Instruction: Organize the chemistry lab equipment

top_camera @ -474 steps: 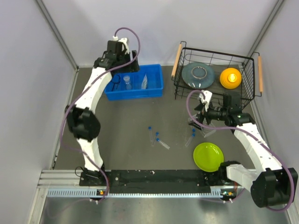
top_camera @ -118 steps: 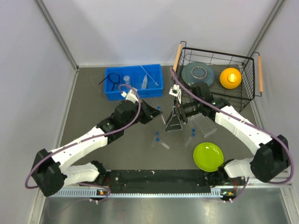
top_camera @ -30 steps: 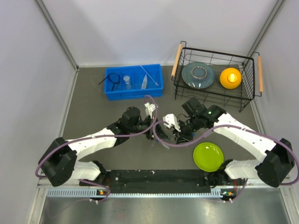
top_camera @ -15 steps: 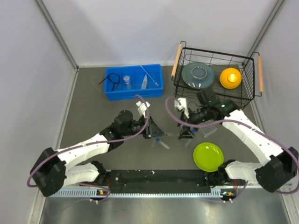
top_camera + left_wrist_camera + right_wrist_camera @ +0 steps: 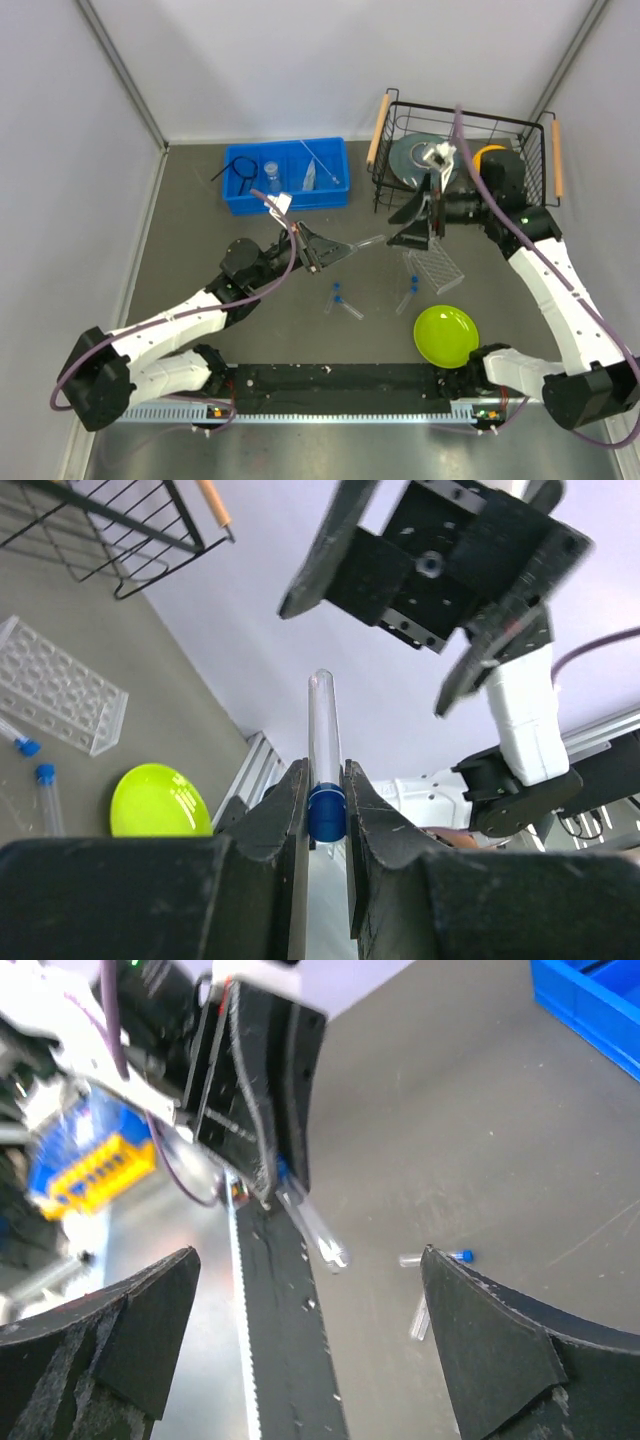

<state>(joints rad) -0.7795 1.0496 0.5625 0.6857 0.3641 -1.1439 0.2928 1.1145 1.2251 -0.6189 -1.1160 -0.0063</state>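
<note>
**A:** Where do we have the tube?

**B:** The thin clear tube (image 5: 323, 720) is up off the table (image 5: 250, 230), in the air between the two arms. Our left gripper (image 5: 325, 780) has closed on it. Both fingers press the blue cap (image 5: 326, 813), and the clear end juts out past the fingertips.

**A:** And our right gripper?

**B:** The right gripper (image 5: 412, 222) hangs just beyond the tube's clear end with its fingers spread wide and nothing between them. From the left wrist we see a gap between the tube's tip and those fingers, so they are apart.

**A:** What lies under them?

**B:** We see more blue-capped tubes (image 5: 345, 303) lying flat on the table, some below the held tube and some just beside the clear perforated tube rack (image 5: 435, 268). The rack lies on the table under our right arm, and we cannot make out anything in its holes.

**A:** Farther out?

**B:** The blue bin (image 5: 290, 200) at the back left holds the black ring on a rod (image 5: 240, 170), the small clear jar (image 5: 272, 180) and the clear plastic packet (image 5: 310, 177). At the back right, the wire basket (image 5: 380, 130) holds a grey dish (image 5: 408, 155) and an orange bowl (image 5: 488, 153), partly hidden by our right arm. The lime-green plate (image 5: 445, 335) sits near the front, below the rack.
</note>
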